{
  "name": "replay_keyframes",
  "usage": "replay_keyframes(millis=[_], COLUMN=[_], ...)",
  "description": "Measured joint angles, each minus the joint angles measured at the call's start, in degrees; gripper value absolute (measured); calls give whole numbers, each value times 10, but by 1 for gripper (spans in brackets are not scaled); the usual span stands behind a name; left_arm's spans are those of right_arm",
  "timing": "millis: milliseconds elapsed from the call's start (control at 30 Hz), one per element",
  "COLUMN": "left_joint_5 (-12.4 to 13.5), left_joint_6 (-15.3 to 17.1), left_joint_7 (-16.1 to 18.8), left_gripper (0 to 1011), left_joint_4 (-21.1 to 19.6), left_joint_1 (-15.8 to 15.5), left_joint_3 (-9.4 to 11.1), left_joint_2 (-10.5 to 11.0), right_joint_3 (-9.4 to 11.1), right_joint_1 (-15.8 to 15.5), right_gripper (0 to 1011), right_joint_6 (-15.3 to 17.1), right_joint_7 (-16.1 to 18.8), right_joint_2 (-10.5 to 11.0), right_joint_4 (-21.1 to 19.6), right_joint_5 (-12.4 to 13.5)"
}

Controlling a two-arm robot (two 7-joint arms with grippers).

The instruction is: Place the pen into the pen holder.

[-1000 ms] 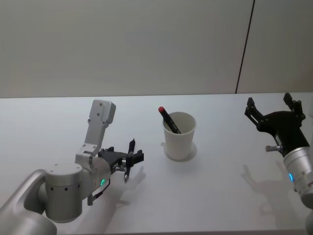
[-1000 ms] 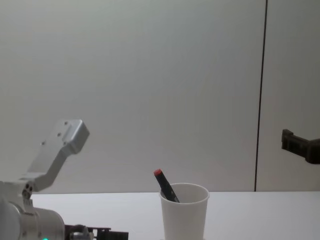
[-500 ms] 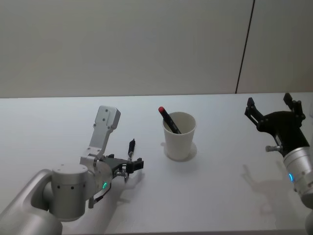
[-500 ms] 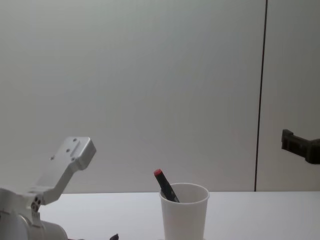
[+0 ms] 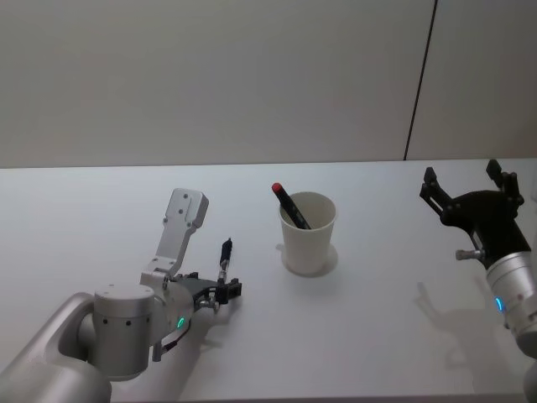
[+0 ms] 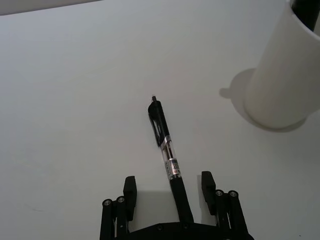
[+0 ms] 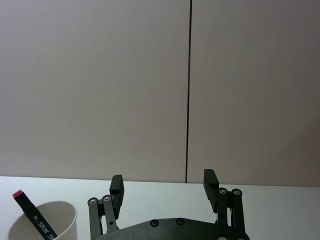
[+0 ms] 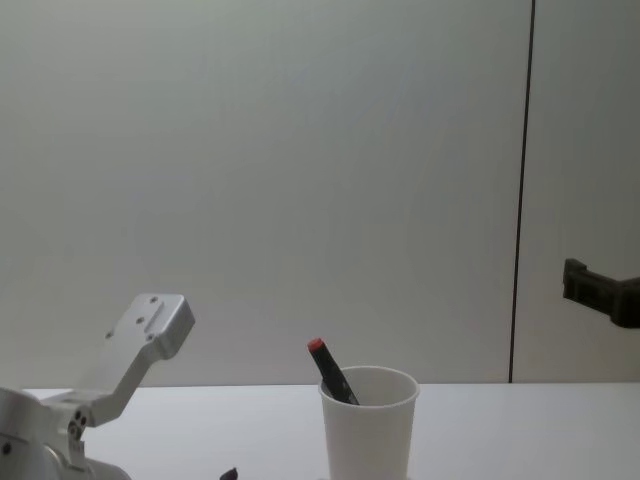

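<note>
Notably, red-capped marker [image 5: 286, 201] leans inside pen holder [image 5: 307, 248].

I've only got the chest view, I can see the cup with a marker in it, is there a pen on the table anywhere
Observer: Yes. A black pen lies flat on the table, left of the cup.
Operator: Has the left hand got it?
Observer: No. The left hand is open and straddles the pen's near end without touching it.
Operator: And the right hand?
Observer: The right hand is open too, raised above the table to the right of the cup.
</note>
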Motion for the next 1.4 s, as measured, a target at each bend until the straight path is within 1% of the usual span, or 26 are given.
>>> replay_keyframes(millis=[33, 67, 133, 300, 400, 433, 467, 500, 667, 800, 900, 1400], left_joint_5=[1, 1, 2, 5, 5, 5, 5, 5, 5, 5, 5, 10], left_joint_6=[1, 1, 2, 3, 4, 4, 4, 4, 6, 8, 8, 10], left_joint_7=[0, 1, 1, 3, 4, 4, 4, 4, 5, 5, 5, -2], left_gripper=[836, 785, 746, 575, 547, 514, 514, 486, 438, 421, 361, 263], left_joint_4=[1, 3, 5, 11, 13, 14, 14, 16, 20, 23, 25, 35], left_joint_1=[-1, -1, -2, -4, -5, -5, -6, -6, -8, -9, -10, -14], left_joint_3=[0, 0, 0, -2, -2, -2, -3, -3, -4, -4, -5, -5], left_joint_2=[0, -1, -2, -4, -6, -6, -6, -7, -9, -10, -11, -18], right_joint_3=[0, 0, 0, 0, 0, 0, 0, 0, 0, 0, 0, 0], right_joint_1=[0, 0, 0, 0, 0, 0, 0, 0, 0, 0, 0, 0], right_gripper=[1001, 1001, 1001, 1002, 1002, 1001, 1002, 1002, 1002, 1001, 1001, 1002], right_joint_6=[0, 0, 0, 0, 0, 0, 0, 0, 0, 0, 0, 0], right_joint_7=[0, 0, 0, 0, 0, 0, 0, 0, 0, 0, 0, 0], right_joint_2=[0, 0, 0, 0, 0, 0, 0, 0, 0, 0, 0, 0], right_joint_4=[0, 0, 0, 0, 0, 0, 0, 0, 0, 0, 0, 0], right_joint_5=[0, 0, 0, 0, 0, 0, 0, 0, 0, 0, 0, 0])
